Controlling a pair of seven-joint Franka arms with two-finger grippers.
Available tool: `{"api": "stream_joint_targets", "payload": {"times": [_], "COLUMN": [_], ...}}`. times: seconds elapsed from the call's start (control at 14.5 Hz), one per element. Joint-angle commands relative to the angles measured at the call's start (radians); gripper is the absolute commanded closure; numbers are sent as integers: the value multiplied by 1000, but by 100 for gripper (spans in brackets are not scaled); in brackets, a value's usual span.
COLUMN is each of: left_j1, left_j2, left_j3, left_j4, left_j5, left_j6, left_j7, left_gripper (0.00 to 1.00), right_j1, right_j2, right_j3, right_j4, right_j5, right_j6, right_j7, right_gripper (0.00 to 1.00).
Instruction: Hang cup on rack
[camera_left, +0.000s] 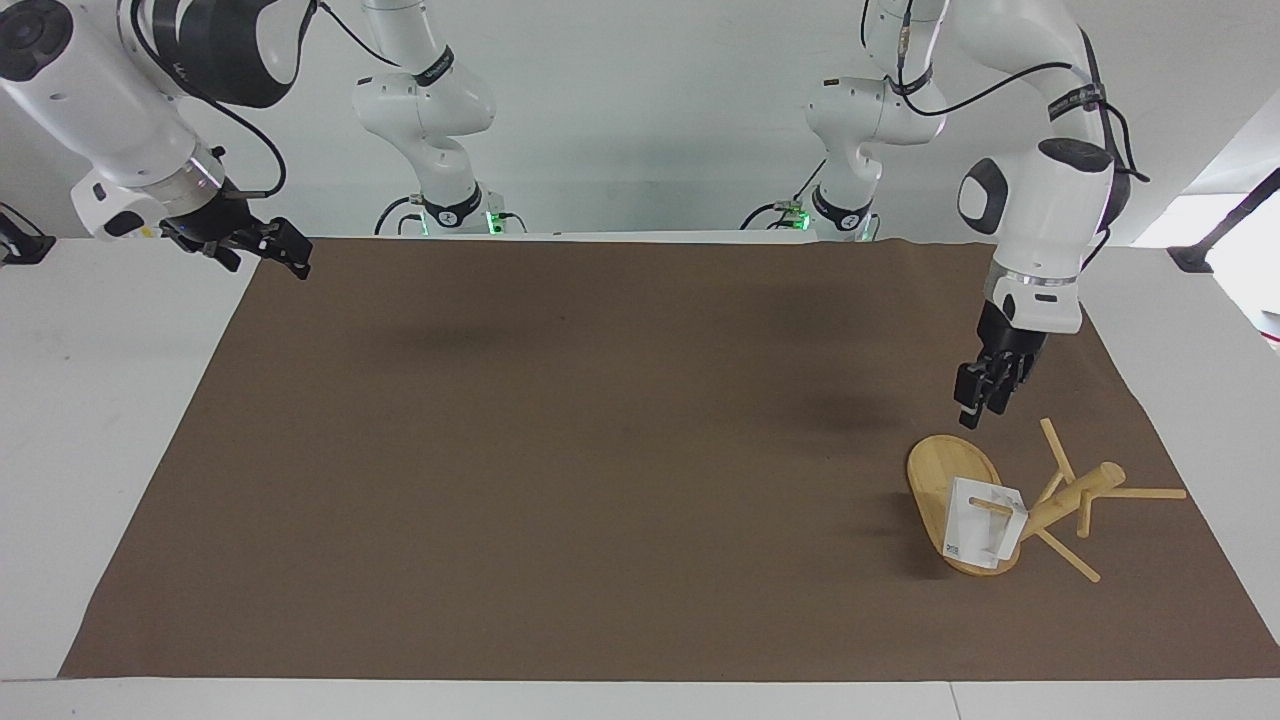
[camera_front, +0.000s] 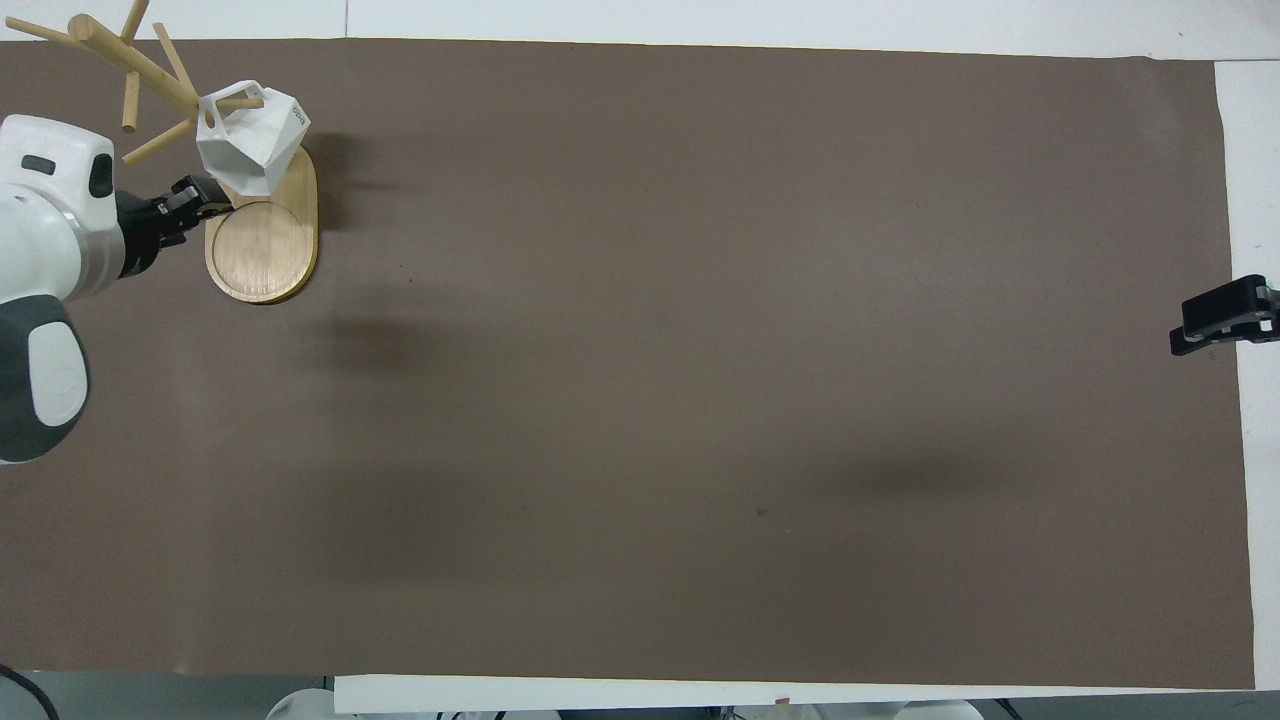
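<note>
While the cup (camera_left: 983, 523) is hanging by its handle on one of the pegs of the rack (camera_left: 1040, 500), the task is looking essentially done: the cup is sitting against the post just above the oval base, at the left arm's end of the brown mat (camera_left: 600, 450), and nothing is gripping it. One odd point: in the facing view the rack's post is appearing to slant steeply, which may only be the camera angle; the overhead view is showing the base (camera_front: 262, 240) lying flat on the mat, so the rack is probably standing. What is left, by my judgement, is only pulling the arm clear and checking that the cup is not sliding off the peg.

Left gripper (camera_left: 976, 398) is hovering in the air over the end of the rack's base nearer the robots, apart from the cup and touching nothing; it is holding nothing, but whether its jaws are wide or narrow I cannot tell.

Right gripper (camera_left: 262, 243) is waiting up at the right arm's end of the table, over the mat's edge, empty, jaws standing apart.
</note>
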Motion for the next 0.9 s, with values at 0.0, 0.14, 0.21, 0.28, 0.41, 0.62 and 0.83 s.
{"api": "stream_joint_targets", "payload": {"times": [0.0,0.14,0.21,0.28,0.41,0.62,0.83], "left_j1": [10,14,21,38,50,72,69], "left_j2": [-64,-55,-49,-26,18,89,211], "left_j3": [0,1,3,3,3,3,1], "left_j4": [83,211,270,336,445,543,690], "left_j5": [17,31,31,31,26,23,5], "left_j6": [-317,-525,-613,-702,-814,-888,-962], "left_j7": [98,161,204,276,392,479,502], "left_gripper": [0,0,0,0,0,1,1], "right_j1": [0,0,0,0,0,0,0], "right_j2": [-14,-14,-14,-14,-14,-14,-14], "right_j3": [3,3,3,3,3,3,3], "right_j4": [-17,-17,-17,-18,-18,-17,-18], "right_j5": [-3,-3,-2,-2,-3,-3,-3], "right_j6": [8,8,8,8,8,8,8], "right_j7": [15,15,15,15,15,15,15], "right_gripper": [1,1,1,1,1,1,1]}}
